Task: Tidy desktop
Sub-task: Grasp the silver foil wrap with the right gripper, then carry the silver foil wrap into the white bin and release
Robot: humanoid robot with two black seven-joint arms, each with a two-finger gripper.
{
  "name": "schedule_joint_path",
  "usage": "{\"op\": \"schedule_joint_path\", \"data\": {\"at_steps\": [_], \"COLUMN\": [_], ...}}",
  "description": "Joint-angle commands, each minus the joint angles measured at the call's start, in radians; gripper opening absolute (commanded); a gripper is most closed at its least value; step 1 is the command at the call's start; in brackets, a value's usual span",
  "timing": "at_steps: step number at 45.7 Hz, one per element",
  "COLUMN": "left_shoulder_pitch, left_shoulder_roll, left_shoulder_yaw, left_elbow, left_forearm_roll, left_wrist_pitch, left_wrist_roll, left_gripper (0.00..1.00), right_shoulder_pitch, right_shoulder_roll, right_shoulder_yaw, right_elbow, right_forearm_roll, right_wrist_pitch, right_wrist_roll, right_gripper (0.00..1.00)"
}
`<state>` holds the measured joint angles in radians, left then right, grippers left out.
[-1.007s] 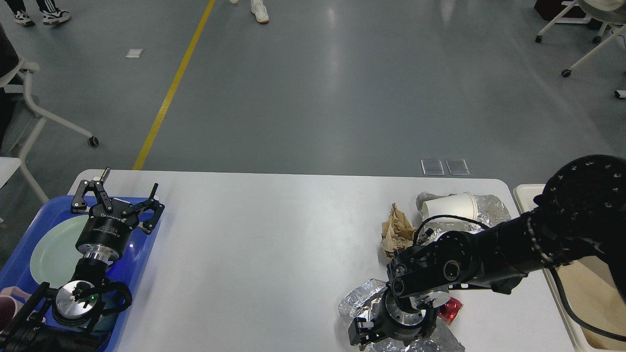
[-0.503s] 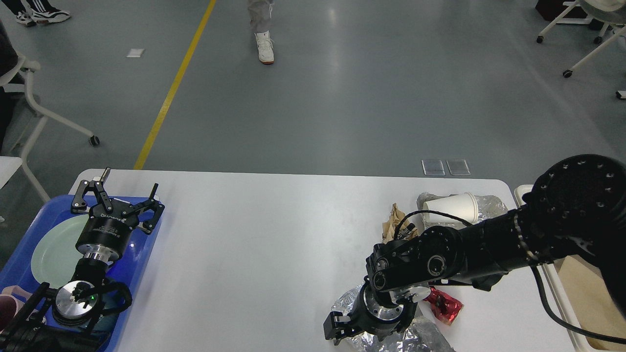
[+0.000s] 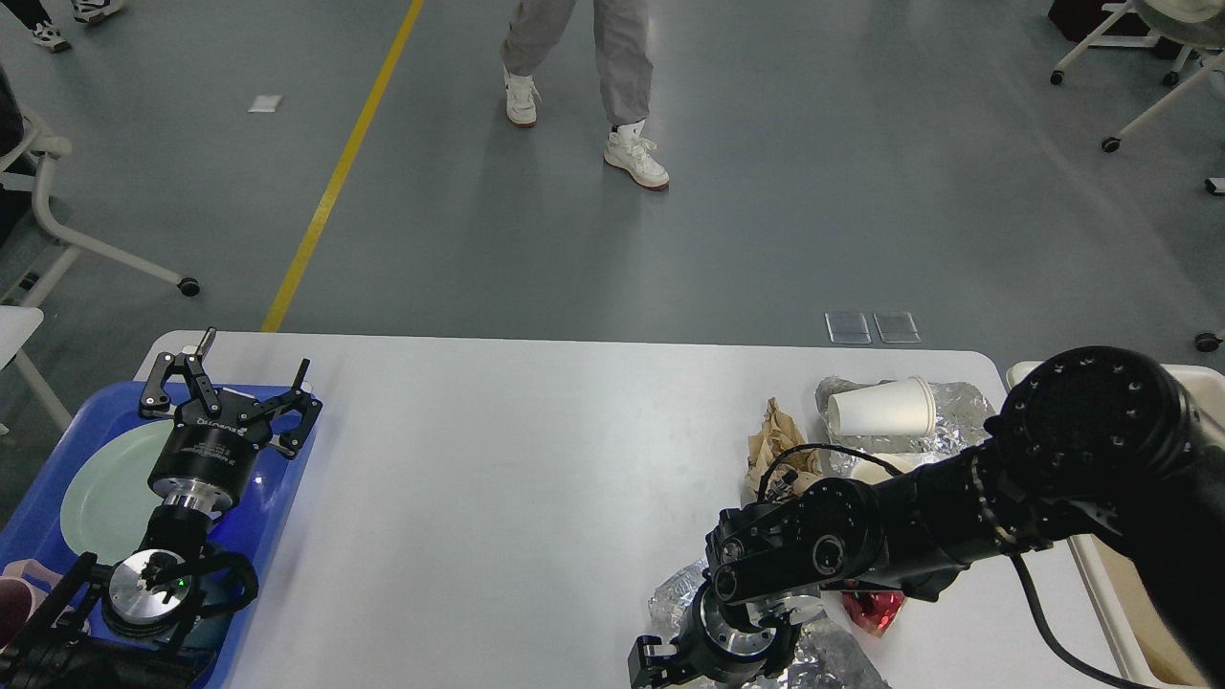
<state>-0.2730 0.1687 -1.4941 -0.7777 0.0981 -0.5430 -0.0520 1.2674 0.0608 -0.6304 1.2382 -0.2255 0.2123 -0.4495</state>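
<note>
The white desktop (image 3: 517, 459) fills the lower part of the head view. My left gripper (image 3: 233, 381) hangs open over the far end of a blue tray (image 3: 278, 498), with nothing between its fingers. My right gripper (image 3: 670, 662) points down at the table's front edge, over crumpled silver foil (image 3: 675, 598). It is dark and partly cut off, so its fingers cannot be told apart. A red wrapper (image 3: 876, 610) lies just right of it. Farther back, a white paper cup (image 3: 880, 407) lies on its side on more foil (image 3: 962, 407), beside crumpled brown paper (image 3: 773, 442).
A pale green plate (image 3: 96, 488) lies in the blue tray, and a pink cup (image 3: 14, 582) shows at the lower left edge. A beige bin (image 3: 1115, 612) stands off the table's right end, mostly behind my right arm. A person's legs (image 3: 612, 86) stand on the floor beyond.
My right arm has swung left and toward the table's front edge, carrying its gripper over the near foil. A person has walked farther into view at the top. My left arm has not moved.
</note>
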Motion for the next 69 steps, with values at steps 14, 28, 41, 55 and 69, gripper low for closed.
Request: {"op": "schedule_joint_path", "data": {"at_steps": [14,28,41,55,69], "left_shoulder_pitch": [0.000,0.000,0.000,0.000,0.000], "left_shoulder_roll": [0.000,0.000,0.000,0.000,0.000], "left_shoulder_yaw": [0.000,0.000,0.000,0.000,0.000], "left_elbow": [0.000,0.000,0.000,0.000,0.000], "left_forearm_roll": [0.000,0.000,0.000,0.000,0.000], "left_wrist_pitch": [0.000,0.000,0.000,0.000,0.000], "left_wrist_roll": [0.000,0.000,0.000,0.000,0.000], "left_gripper": [0.97,0.97,0.97,0.97,0.97], "right_shoulder_pitch": [-0.031,-0.045,-0.031,0.036,0.121], "right_shoulder_roll": [0.001,0.001,0.002,-0.021,-0.056], "right_shoulder_yaw": [-0.057,-0.051,-0.048,-0.060,-0.111], "right_elbow": [-0.052,-0.062,-0.051,-0.025,0.001], "right_forearm_roll": [0.003,0.018,0.021,0.124,0.251], "right_wrist_pitch": [-0.002,-0.010,-0.004,0.079,0.153], "right_wrist_roll": [0.002,0.003,0.006,0.002,0.002], "right_gripper": [0.25,0.00,0.00,0.00,0.00]}}
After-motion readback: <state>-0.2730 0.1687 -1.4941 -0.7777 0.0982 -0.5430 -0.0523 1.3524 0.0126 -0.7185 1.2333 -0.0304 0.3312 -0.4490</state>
